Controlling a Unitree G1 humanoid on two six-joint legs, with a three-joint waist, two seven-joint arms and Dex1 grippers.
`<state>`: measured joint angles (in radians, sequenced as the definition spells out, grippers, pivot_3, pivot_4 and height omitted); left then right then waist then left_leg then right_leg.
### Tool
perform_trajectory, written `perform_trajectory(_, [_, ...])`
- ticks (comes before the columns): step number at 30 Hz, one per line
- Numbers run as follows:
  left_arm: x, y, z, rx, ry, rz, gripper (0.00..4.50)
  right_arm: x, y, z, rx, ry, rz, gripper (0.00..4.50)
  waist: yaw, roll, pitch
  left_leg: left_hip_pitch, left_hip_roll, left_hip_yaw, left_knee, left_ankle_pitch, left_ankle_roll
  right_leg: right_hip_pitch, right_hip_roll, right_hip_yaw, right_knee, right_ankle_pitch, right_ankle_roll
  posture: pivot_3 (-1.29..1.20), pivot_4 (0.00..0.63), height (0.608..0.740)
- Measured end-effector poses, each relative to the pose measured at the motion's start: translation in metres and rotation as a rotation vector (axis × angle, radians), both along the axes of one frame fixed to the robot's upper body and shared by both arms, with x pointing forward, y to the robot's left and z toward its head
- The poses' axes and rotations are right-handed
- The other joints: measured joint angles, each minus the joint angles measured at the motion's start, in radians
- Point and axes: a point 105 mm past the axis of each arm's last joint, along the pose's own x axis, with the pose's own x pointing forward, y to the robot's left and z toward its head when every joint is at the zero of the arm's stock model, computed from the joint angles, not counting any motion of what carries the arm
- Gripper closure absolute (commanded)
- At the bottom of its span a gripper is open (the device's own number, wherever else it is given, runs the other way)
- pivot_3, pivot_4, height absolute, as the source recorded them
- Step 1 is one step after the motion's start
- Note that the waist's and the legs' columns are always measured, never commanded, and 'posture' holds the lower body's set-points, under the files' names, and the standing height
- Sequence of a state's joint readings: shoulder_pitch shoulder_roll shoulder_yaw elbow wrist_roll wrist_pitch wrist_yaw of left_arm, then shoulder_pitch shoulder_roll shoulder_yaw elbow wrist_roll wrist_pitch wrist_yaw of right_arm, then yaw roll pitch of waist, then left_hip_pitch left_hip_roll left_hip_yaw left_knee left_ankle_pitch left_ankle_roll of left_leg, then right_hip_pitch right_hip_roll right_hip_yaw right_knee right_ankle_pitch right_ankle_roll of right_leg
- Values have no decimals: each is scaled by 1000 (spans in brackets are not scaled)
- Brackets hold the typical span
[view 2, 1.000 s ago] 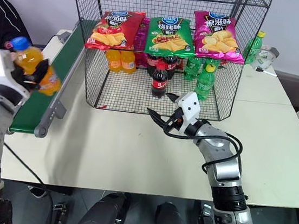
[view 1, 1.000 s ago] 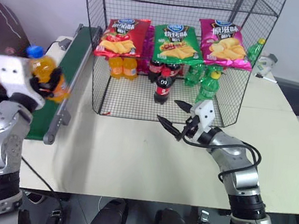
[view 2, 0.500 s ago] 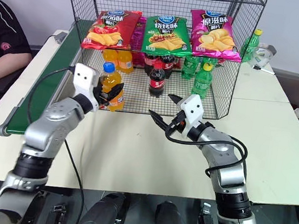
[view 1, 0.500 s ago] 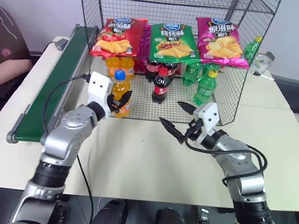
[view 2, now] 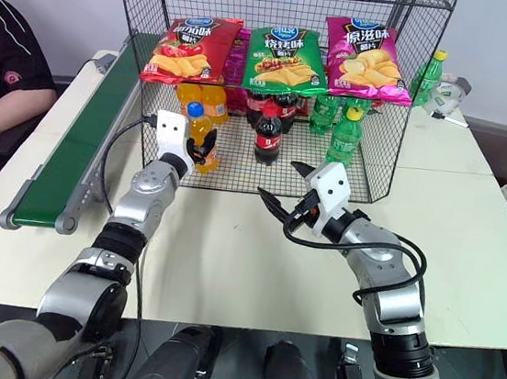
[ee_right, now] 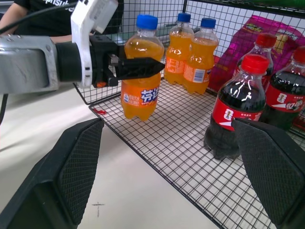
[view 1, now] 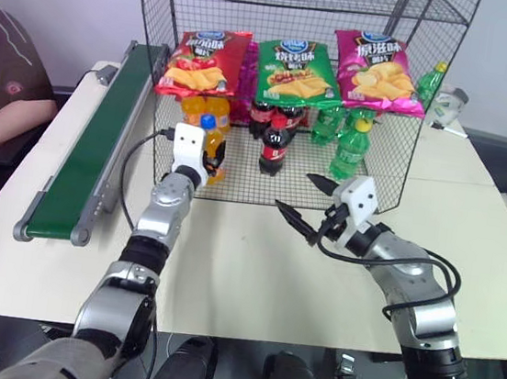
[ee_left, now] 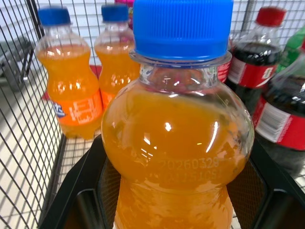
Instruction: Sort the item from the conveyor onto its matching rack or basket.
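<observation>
I hold the orange bottle at the front edge of the rack's bottom shelf.

My left gripper (view 1: 209,158) pinches the orange soda bottle (view 1: 210,147) upright, a little left of the picture's centre, just above the wire floor of the black rack (view 1: 390,95), in front of two other orange bottles (view 1: 193,108). The cola bottles (view 1: 274,142) stand right of it. My right gripper (view 1: 306,201) waits with fingers spread wide, empty, over the table (view 1: 252,273) near the centre. The green conveyor (view 1: 92,147) lies at the left.
</observation>
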<state>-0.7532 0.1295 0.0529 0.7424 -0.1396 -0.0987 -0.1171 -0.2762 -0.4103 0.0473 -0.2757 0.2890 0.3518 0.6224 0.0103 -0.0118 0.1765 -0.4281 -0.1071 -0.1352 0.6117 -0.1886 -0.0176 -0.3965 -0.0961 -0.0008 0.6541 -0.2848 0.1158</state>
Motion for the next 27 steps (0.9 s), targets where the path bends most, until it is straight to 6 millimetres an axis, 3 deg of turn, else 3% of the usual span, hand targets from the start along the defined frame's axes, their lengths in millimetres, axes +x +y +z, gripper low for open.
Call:
perform_trajectory(9, [4,4,-9,-13,-1,18,2038,1,-1,0,1,2,-10,0,0,0,0,0,0,0,0,0,0,0,0,0,1,0,0,0,150,740])
perform_trajectory(10, [4,4,-10,-30,1,13,1002,1,-1,0,1,2,-10,0,0,0,0,0,0,0,0,0,0,0,0,0,1,0,0,0,150,740])
perform_trajectory(12, [5,2,-9,-35,-4,0,75,1,0,0,1,2,-9,0,0,0,0,0,0,0,1,0,0,0,0,0,1,0,0,0,150,740])
perform_trajectory(19, [4,5,4,-29,-59,-4,15,1,0,0,1,5,-10,0,-2,0,0,0,0,0,1,0,0,0,0,0,1,0,0,0,150,740])
perform_trajectory(27, [-15,17,14,-16,-129,-27,15,-2,0,0,1,3,-9,0,-5,0,0,0,0,0,1,0,0,0,0,0,2,0,0,0,150,740])
